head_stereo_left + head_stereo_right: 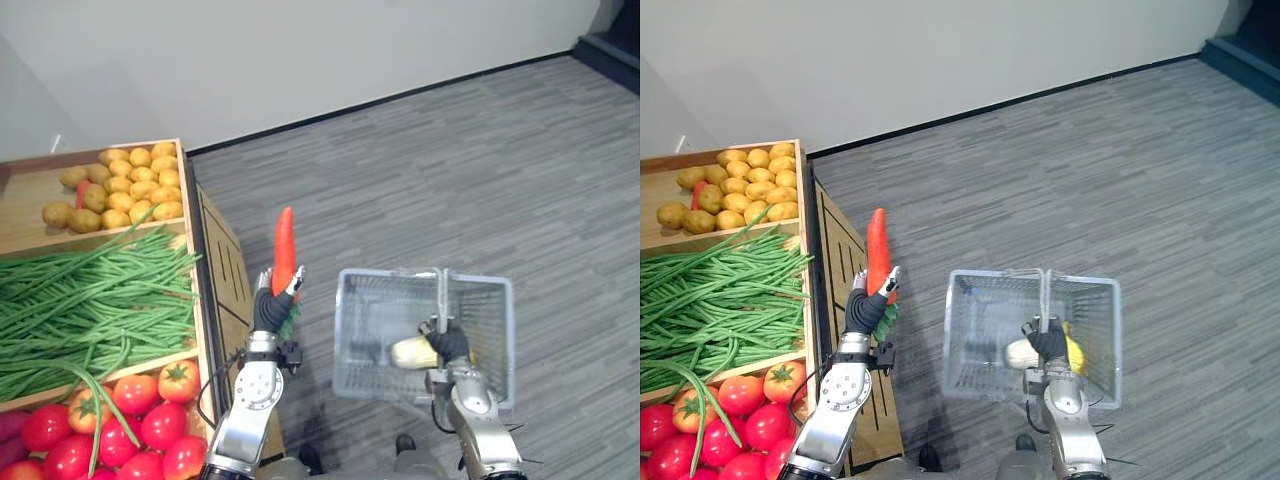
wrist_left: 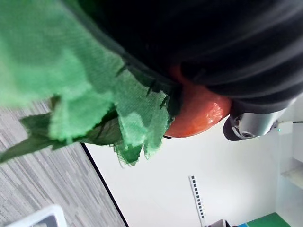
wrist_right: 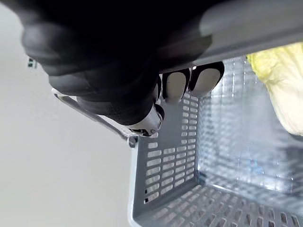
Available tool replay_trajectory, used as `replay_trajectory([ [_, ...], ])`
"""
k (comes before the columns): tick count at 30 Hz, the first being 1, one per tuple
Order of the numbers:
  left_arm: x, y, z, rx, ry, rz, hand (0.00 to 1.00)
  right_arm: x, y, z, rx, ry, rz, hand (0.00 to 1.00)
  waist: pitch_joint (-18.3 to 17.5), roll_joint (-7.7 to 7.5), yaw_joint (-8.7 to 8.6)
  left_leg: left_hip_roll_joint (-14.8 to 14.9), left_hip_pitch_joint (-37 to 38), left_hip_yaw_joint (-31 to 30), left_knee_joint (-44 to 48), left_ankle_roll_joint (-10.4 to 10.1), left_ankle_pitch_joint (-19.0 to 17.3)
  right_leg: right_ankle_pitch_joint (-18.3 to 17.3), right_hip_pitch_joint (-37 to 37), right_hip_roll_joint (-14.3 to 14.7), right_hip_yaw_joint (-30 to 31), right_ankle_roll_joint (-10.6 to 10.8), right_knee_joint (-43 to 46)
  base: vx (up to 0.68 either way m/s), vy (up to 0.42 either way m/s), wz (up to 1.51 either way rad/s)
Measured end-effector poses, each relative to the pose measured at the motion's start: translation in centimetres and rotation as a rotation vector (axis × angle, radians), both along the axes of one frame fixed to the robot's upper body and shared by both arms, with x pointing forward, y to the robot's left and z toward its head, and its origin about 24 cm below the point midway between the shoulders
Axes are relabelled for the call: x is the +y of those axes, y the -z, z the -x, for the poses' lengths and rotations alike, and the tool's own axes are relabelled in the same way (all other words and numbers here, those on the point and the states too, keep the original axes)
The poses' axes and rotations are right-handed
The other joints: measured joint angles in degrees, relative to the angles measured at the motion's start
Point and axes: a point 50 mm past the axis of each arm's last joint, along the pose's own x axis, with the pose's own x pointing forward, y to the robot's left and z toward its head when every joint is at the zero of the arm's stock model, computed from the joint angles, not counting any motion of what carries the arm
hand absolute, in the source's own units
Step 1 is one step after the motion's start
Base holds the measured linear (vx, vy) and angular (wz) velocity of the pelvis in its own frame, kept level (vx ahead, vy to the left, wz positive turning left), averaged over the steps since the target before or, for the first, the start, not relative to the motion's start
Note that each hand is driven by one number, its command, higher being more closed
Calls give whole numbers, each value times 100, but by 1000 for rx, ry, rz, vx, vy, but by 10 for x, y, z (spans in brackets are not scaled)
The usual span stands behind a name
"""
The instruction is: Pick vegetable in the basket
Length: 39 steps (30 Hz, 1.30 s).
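carrot [image 1: 285, 250] stands upright, clasped by left robot hand [image 1: 270, 310]; right robot hand [image 1: 452, 343] clasps handle [image 1: 441, 290] of grey basket [image 1: 372, 296].

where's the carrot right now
In the left eye view the carrot stands upright in the left hand, in the air between the wooden stand on its left and the grey basket held by the right hand.

No legible word or number anywhere. Dark printed marks on the side panel of the wooden stand [image 1: 226, 264] — seen too obliquely to read. On the white wall [image 2: 156, 189], a narrow strip of black squares [image 2: 198, 198] — plain pattern, no characters.
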Motion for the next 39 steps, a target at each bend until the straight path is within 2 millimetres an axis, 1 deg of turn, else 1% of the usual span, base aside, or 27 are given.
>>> replay_trajectory([
  [1,-4,10,1,55,31,-14,100,4,-5,-1,-21,-26,-19,100,-1,-1,-14,-19,56,3,-141,0,62,6,16,3,-22,-7,-43,0,0,0],
  [3,-11,25,5,127,78,-41,100,10,-10,-3,-43,-53,-49,100,-6,-5,-23,-48,123,6,-293,-6,134,6,29,-6,-45,-8,-80,0,0,0],
  [6,-23,42,12,208,174,-94,100,21,-12,-2,-47,-99,-117,100,-60,-50,-30,-75,137,26,-345,2,148,23,67,-29,-53,-20,-182,0,0,0],
  [9,-24,53,16,263,192,-124,100,31,-11,-1,-41,-134,-167,100,-108,-116,-54,-75,164,29,-398,6,192,70,113,-24,-62,-34,-265,-3,1,1],
  [11,-23,62,18,305,190,-137,100,41,-11,0,-33,-166,-205,100,-145,-172,-102,-75,172,20,-485,-2,250,85,94,-11,-57,-54,-276,-13,-1,2],
  [13,-22,69,20,339,191,-147,100,49,-11,1,-28,-192,-252,100,-158,-192,-99,-62,170,69,-519,-11,267,107,45,12,-18,-86,-278,-44,-4,-14],
  [14,-22,73,21,362,190,-154,0,55,-12,2,-23,-211,-288,100,-164,-201,-96,-58,172,131,-527,-11,267,109,15,23,45,-90,-286,-52,-3,-22],
  [17,-24,81,23,403,204,-172,0,69,-11,6,-1,-261,-380,100,-179,-204,-124,-59,192,148,-611,-14,330,166,18,43,68,-89,-376,-50,-10,-11],
  [18,-25,82,22,408,208,-179,0,72,-11,7,4,-272,-399,100,-179,-204,-128,-59,208,147,-661,-14,367,174,18,51,63,-97,-382,-53,-22,1],
  [22,-27,83,15,407,218,-234,0,94,-12,15,32,-371,-498,100,-186,-207,-122,-50,323,141,-926,-35,535,183,17,98,55,-110,-388,-48,-23,2],
  [25,-25,84,15,412,218,-261,0,100,-14,18,33,-412,-519,100,-244,-209,-123,-51,355,144,-1029,-37,587,197,5,116,55,-122,-402,-28,-12,-2],
  [29,-24,85,14,415,211,-262,0,103,-17,18,21,-439,-524,100,-320,-229,-116,-53,355,150,-1032,-38,588,212,23,115,52,-115,-442,0,0,0],
  [31,-24,84,14,413,209,-261,0,102,-19,18,9,-442,-507,100,-320,-228,-119,-55,354,149,-1032,-37,588,213,26,113,49,-114,-445,0,0,0],
  [33,-25,78,12,385,206,-249,0,96,-18,15,-6,-427,-445,100,-320,-228,-116,-55,354,140,-1032,-38,588,213,32,111,38,-114,-446,0,0,0],
  [35,-26,66,10,330,201,-225,0,86,-17,13,-18,-394,-379,100,-320,-228,-112,-55,354,128,-1032,-38,589,213,43,109,22,-113,-447,-12,-9,3],
  [39,-27,57,9,289,199,-181,0,70,-13,11,-24,-321,-286,100,-324,-221,-112,-58,354,66,-1033,-38,589,213,81,106,-68,-112,-454,-16,-14,9],
])
